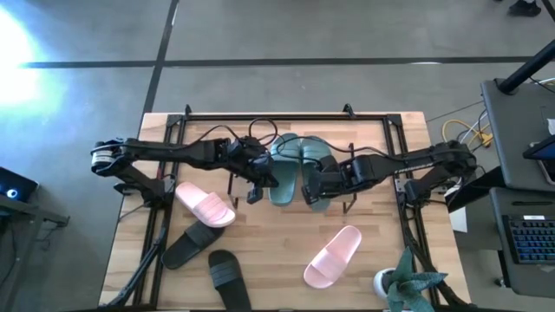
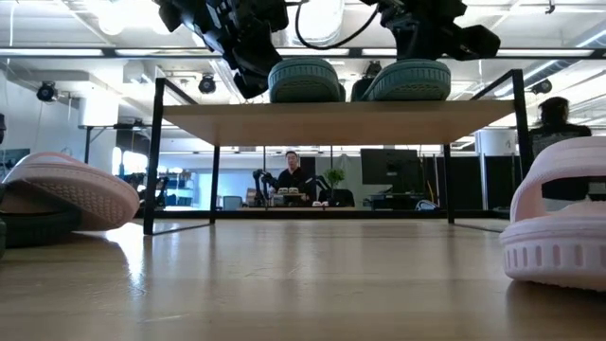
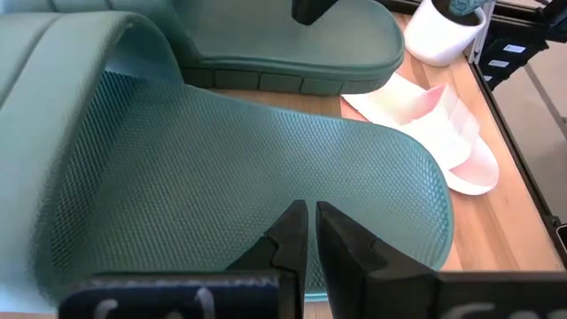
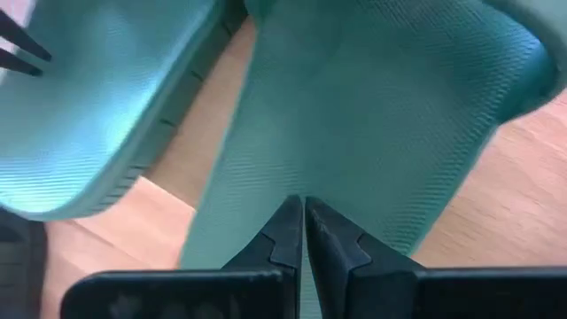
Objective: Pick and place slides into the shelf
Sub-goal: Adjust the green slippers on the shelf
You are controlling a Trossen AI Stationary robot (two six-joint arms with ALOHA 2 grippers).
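Note:
Two teal-green slides (image 1: 299,169) lie side by side, soles down, on the shelf's light wood board (image 2: 331,121). In the low view they show as the left slide (image 2: 305,80) and the right slide (image 2: 409,80). My left gripper (image 1: 255,192) is shut at the near end of the left slide, its fingertips (image 3: 310,232) over that slide's textured footbed (image 3: 266,168). My right gripper (image 1: 312,189) is shut over the right slide's footbed (image 4: 381,106). Two pale pink slides (image 1: 205,206) (image 1: 334,256) and two black slides (image 1: 191,245) (image 1: 230,277) lie on the table. My left gripper's shut fingers slant down over the heel part of the left teal slide's footbed (image 3: 354,204); whether they touch it I cannot tell. My right gripper's shut fingers point along the right teal slide's footbed (image 4: 266,177) from its near end; touch or a small gap, I cannot tell.
A large black tube frame (image 1: 260,116) rings the table. A white cup with a plant (image 1: 392,282) stands at the near right corner, also seen as the cup (image 3: 447,31) beyond a pink slide (image 3: 434,133). In the low view one pink slide (image 2: 66,194) rests on a black one.

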